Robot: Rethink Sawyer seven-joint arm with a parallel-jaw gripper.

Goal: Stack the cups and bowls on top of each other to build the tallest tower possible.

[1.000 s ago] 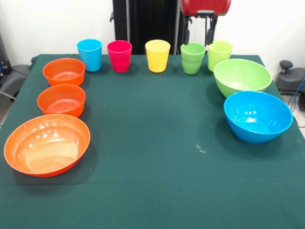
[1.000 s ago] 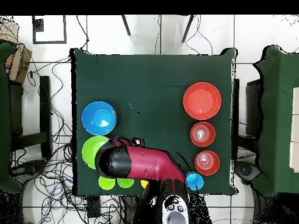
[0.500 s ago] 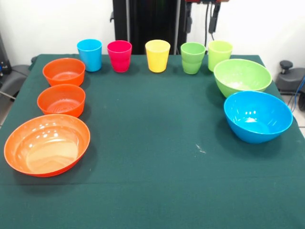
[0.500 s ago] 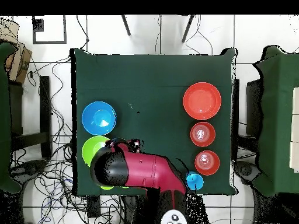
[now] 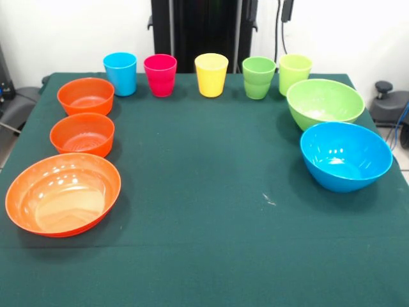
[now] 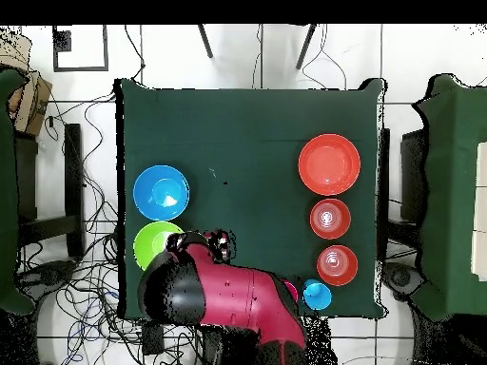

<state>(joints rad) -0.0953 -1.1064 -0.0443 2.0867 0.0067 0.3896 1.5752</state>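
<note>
Along the far edge of the table stand the cups: sky blue (image 5: 120, 73), pink (image 5: 160, 75), yellow (image 5: 211, 75), green and light green (image 5: 294, 73). At the left sit two small orange bowls (image 5: 85, 96) (image 5: 82, 133) and the wide orange bowl (image 5: 63, 194). At the right are the lime green bowl (image 5: 324, 103) and the blue bowl (image 5: 346, 155). In the overhead view the red arm (image 6: 233, 295) hides most of the cups. Its gripper (image 6: 216, 242) shows only as a dark tip beside the lime green bowl (image 6: 152, 242).
Dark green cloth covers the table (image 5: 211, 192). The robot's black column (image 5: 203, 29) rises behind the cups. In the overhead view, cables lie on the floor around the table and other green tables stand at both sides.
The arm's red head and gripper have risen, all but the fingertips, out of the top of the front view. Overhead, the arm's bulk has swung down and left. The cups and bowls have not moved.
</note>
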